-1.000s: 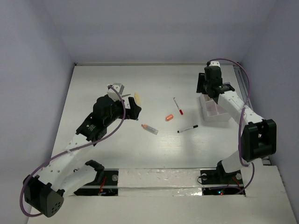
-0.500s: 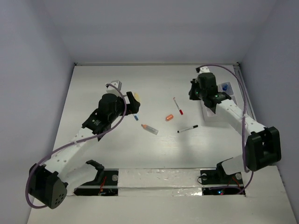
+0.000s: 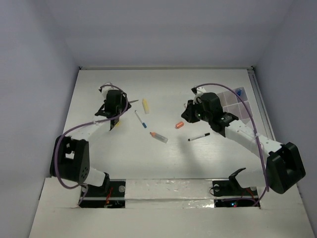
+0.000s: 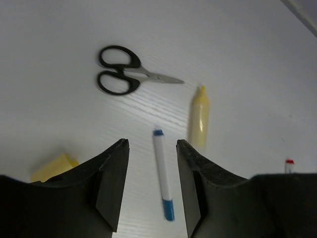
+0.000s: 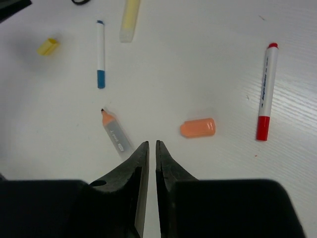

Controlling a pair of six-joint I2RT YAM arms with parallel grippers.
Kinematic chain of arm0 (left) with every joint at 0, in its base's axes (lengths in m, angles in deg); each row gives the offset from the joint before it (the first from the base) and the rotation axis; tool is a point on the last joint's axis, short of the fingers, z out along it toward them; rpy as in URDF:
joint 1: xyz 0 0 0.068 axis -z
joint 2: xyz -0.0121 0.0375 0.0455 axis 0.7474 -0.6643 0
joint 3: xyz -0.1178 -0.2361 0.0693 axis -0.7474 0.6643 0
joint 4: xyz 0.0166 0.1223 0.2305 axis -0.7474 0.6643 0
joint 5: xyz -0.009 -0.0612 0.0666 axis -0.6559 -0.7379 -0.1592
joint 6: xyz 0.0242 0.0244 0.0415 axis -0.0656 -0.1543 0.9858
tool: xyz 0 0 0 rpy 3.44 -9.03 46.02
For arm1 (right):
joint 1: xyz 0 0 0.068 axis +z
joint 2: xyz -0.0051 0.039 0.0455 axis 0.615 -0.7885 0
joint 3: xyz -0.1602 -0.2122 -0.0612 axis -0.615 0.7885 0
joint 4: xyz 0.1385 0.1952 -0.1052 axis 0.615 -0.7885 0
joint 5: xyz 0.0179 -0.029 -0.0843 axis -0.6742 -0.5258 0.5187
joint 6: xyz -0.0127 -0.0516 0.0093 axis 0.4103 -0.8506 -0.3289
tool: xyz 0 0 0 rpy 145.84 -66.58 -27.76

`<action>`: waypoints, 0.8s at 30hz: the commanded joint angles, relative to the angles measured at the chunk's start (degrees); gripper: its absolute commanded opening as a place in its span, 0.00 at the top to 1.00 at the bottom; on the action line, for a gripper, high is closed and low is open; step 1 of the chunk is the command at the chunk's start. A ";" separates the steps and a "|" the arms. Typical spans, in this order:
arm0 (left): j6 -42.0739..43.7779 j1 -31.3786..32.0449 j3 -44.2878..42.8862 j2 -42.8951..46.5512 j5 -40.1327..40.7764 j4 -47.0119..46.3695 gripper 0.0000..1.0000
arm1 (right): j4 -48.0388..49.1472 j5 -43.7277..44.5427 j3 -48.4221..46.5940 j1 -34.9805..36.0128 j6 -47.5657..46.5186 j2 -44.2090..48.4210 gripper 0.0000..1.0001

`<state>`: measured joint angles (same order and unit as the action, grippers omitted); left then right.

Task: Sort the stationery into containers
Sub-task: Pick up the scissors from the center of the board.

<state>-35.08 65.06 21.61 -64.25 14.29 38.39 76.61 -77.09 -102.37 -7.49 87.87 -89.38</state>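
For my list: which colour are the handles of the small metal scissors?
Black scissors handles, clearest in left wrist view.

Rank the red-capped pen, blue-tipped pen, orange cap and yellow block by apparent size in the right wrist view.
1. red-capped pen, the longest.
2. blue-tipped pen; it lies farther from the camera, so the two pens may really match.
3. orange cap.
4. yellow block, the smallest, though it is also far off.

Bright and even, lit from overhead. Faint soft shadows on the table (image 3: 198, 158), lower centre. Slightly blurred stick (image 4: 199, 116), centre-right, left wrist view.
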 commanded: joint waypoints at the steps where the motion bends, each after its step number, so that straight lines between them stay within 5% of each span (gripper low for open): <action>1: -0.74 -4.11 -5.61 -3.85 2.56 -2.24 0.61 | 5.60 -3.20 0.47 1.00 1.20 3.04 0.83; 12: 6.02 -8.34 -19.40 -21.42 4.77 4.09 0.65 | 7.45 -5.58 0.82 2.06 1.55 3.83 0.80; 24: 8.31 -9.48 -23.01 -28.46 4.33 6.91 0.71 | 6.83 -5.05 0.29 2.06 1.38 2.77 0.79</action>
<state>-28.33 55.88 2.00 -92.35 17.92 44.40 80.70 -81.83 -102.18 -5.96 89.25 -87.15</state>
